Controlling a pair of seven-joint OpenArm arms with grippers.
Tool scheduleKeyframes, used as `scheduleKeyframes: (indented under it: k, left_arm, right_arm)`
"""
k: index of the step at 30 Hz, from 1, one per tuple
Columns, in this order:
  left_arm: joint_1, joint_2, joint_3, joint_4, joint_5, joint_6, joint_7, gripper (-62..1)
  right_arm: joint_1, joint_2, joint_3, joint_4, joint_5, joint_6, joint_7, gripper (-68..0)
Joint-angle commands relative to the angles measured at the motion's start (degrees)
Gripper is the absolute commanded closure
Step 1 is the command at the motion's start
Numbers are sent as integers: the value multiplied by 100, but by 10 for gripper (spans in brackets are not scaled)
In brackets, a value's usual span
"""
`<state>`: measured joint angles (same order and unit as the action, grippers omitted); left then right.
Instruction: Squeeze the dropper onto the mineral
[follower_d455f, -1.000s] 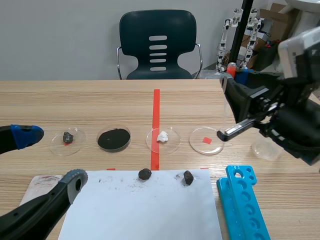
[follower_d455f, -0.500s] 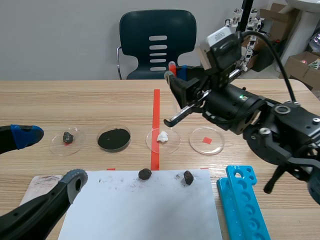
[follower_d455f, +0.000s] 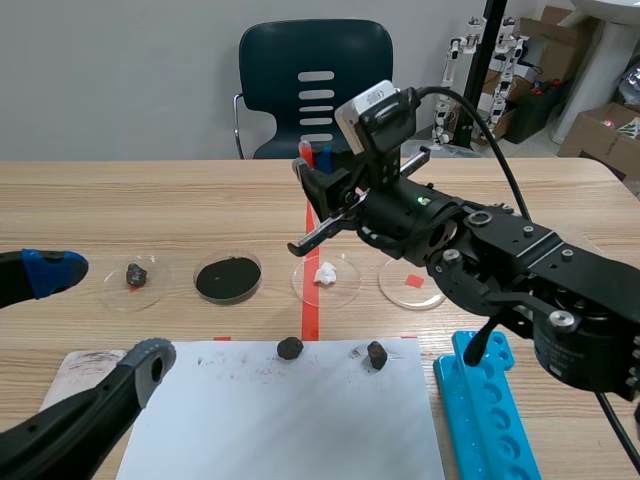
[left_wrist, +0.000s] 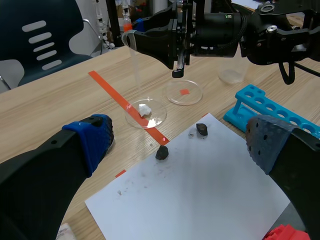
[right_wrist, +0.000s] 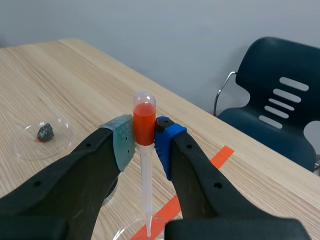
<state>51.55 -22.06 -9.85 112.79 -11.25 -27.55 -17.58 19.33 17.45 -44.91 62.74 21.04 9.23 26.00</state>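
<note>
Wooden table (follower_d455f: 150, 205), row of clear dishes (follower_d455f: 346, 287), white paper sheet (follower_d455f: 285, 425), blue rack (follower_d455f: 505, 432), plastic cup (left_wrist: 232, 75)

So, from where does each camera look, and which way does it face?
Scene view: between the arms, facing across the table toward the chair; shows right arm and open left gripper.
Left wrist view: behind that gripper, facing forward and down at the paper; its open fingers show.
Right wrist view: on that arm, facing across the table past the right gripper, shut on the dropper.
Shared: all three show the dropper.
</note>
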Motion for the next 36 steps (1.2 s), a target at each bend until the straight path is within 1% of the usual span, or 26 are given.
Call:
scheduleKeyframes:
  k: [1,8,12,15,25,34,36]
  left_arm:
    - [0,13,7,35,-79,-11,-81,-559]
    - [0,13,7,35,-79,-11,-81,-559]
    - [0,13,7,35,-79,-11,-81,-559]
    - [0,13,7,35,-79,-11,-81,-559]
    - [0,13,7,35,-79,-11,-79,-559]
    - [0,13,7,35,-79,-11,-81,-559]
    - [0,13,7,35,-79,-11,-81,-559]
  right_arm:
    - [120,2,7,37,42,-17,197,-106]
    - [164,-96,-17,-293,-4,-20,295,-106]
    - [181,-127,-17,-439,-2,-20,503,-106]
    - [195,-177,-17,-562,-83,-20,643,-106]
    - [369,-352,-17,-1078,-109,-15,918,-106]
    - [400,-385,-17,-1084,-109,-9,951,-106]
    - [400,-382,-17,-1084,-109,79,949,-106]
